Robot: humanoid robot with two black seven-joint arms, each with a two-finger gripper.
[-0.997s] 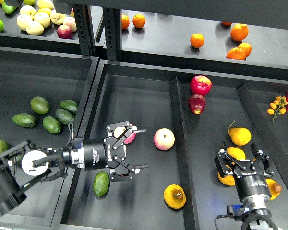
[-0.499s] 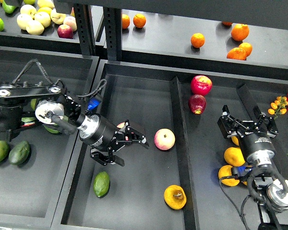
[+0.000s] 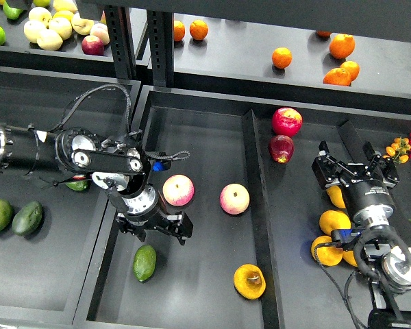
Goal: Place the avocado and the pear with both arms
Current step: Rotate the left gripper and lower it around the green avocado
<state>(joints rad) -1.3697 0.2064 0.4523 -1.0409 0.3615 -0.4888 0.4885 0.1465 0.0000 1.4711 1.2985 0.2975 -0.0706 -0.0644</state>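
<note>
Over on the left, my left gripper [image 3: 153, 227] hangs above the middle bin [image 3: 198, 137]. It's seen dark and end-on, but its fingers are spread. The avocado [image 3: 144, 262] lies on the bin floor just near of it, slightly left, long axis running roughly near-to-far with a small tilt. So that arm is clearly the closer one for it, and I'd guess a short drop toward me gets there.

Further right in the same bin, the pear [image 3: 249, 281] sits near the front, dark hollow facing up-right, beside the divider.

My right gripper [image 3: 355, 178] is across that divider over the right bin, fingers spread, holding nothing. The pear lies left and near of it, well apart.
</note>
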